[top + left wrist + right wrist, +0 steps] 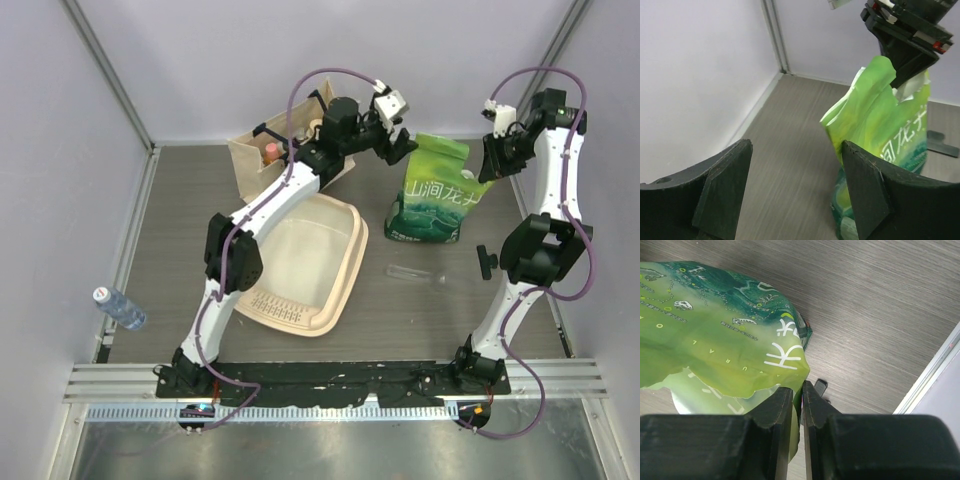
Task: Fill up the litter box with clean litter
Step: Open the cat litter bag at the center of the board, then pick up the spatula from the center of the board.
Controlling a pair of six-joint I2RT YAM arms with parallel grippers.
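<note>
The cream litter box [345, 285] lies on the table left of centre, with my left arm reaching over it. A green bag [435, 195] with white characters stands upright to its right. My right gripper [490, 165] is shut on the bag's [715, 330] top right edge, the thin green film pinched between the jaws [799, 390]. My left gripper [400, 140] hovers open at the bag's top left corner. In the left wrist view the gap [795, 190] holds nothing, and the bag [880, 120] stands just behind the right finger [865, 195]. The clean litter is hidden.
A beige canvas tote bag [262, 160] with items inside stands at the back, behind the litter box. A small water bottle [120, 308] lies at the table's left edge. A clear plastic object [415, 273] lies in front of the green bag. Grey walls close the back.
</note>
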